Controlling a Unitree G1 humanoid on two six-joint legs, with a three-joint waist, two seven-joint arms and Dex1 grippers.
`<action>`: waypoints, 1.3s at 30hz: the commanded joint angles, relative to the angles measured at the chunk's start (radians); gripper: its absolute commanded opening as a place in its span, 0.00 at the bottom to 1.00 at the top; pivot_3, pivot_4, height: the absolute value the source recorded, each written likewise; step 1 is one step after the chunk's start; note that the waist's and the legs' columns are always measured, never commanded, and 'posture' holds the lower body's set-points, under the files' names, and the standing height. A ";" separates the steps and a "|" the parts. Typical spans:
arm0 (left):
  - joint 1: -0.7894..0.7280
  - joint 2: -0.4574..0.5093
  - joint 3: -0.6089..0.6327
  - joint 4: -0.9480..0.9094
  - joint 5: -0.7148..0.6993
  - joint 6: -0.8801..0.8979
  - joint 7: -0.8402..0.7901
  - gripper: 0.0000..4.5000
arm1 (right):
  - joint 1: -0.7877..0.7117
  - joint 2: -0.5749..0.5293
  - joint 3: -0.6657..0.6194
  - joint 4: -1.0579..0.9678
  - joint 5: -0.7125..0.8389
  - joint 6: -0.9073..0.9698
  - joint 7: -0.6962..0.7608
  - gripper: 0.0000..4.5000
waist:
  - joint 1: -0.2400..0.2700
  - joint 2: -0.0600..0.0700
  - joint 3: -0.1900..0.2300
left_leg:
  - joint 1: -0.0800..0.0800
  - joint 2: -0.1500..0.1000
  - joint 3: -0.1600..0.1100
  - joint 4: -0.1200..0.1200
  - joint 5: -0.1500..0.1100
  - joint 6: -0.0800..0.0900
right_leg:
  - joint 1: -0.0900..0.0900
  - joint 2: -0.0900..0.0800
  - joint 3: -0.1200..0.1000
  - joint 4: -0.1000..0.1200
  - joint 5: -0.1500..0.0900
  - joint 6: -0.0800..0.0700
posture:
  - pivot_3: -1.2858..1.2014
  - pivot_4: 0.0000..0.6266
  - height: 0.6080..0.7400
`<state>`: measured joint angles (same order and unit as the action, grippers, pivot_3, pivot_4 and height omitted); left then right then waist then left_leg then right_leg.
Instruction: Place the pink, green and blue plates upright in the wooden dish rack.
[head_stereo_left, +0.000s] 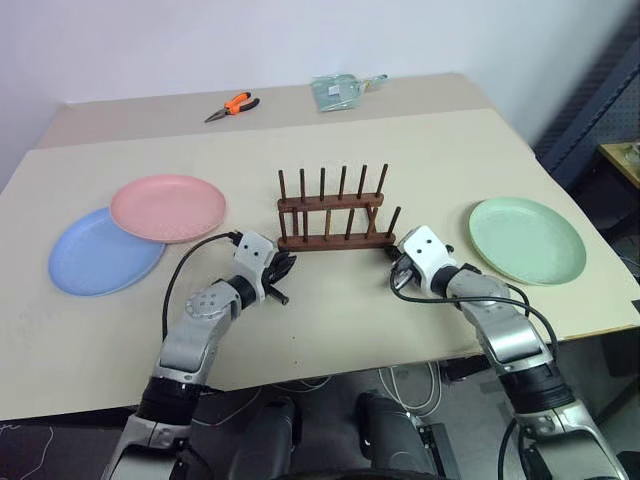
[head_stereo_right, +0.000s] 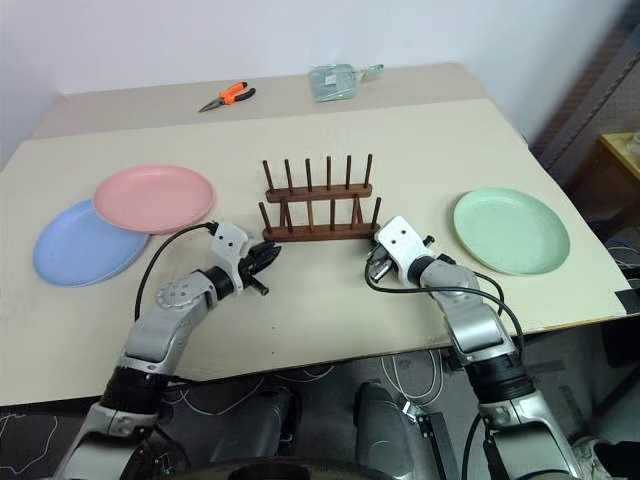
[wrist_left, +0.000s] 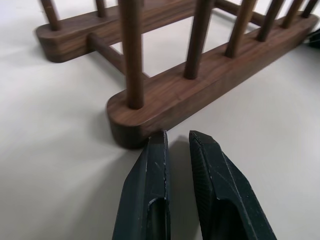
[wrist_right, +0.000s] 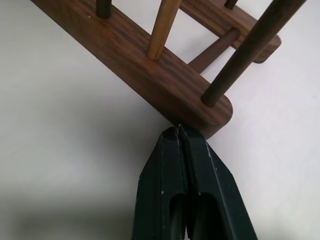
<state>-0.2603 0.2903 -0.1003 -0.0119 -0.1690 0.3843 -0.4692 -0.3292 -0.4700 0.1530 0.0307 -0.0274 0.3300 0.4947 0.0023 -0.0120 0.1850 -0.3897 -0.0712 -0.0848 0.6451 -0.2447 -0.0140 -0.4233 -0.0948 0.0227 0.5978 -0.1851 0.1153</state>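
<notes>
Both arms forward, left pincer (wrist_left: 176, 142) near-closed, right pincer (wrist_right: 180, 131) closed.

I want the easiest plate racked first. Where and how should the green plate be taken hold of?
Grip the green plate by its raised rim, on the edge nearest the right gripper, coming in low from the wooden dish rack side. It lies flat and alone on the table, so one finger probably must slide under the rim.
</notes>
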 joint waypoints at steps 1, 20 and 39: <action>0.020 0.019 0.018 0.013 0.010 0.000 0.000 0.15 | -0.010 -0.009 -0.023 -0.008 0.017 0.001 0.030 0.05 | 0.000 0.000 0.000 | 0.000 0.000 0.000 0.000 0.000 0.000 | 0.000 0.000 0.000 0.000 0.000 0.000 | 0.52 0.24 0.99; -0.209 -0.077 0.790 -0.143 -0.354 0.205 0.752 0.99 | -0.003 -0.113 -0.042 -0.449 0.342 0.155 0.313 0.94 | -0.007 -0.008 0.005 | -0.002 -0.002 -0.002 0.000 -0.002 0.001 | -0.001 -0.002 -0.001 -0.002 0.000 0.006 | 0.52 0.24 0.99; -0.264 -0.050 0.873 -0.102 -0.713 0.324 0.738 0.00 | -0.017 -0.134 -0.110 -0.465 0.348 0.130 0.269 0.97 | 0.008 -0.010 0.004 | -0.003 -0.002 -0.001 0.001 -0.002 0.000 | -0.001 -0.002 -0.002 -0.001 0.000 0.005 | 0.52 0.24 0.99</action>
<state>-0.5054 0.2145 0.7950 -0.0435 -0.8577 0.7461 0.3090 -0.3225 -0.5843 0.0910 -0.3878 0.2981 0.4547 0.7651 0.0106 -0.0224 0.1893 -0.3926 -0.0727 -0.0863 0.6462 -0.2470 -0.0141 -0.4245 -0.0962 0.0207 0.5962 -0.1852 0.1207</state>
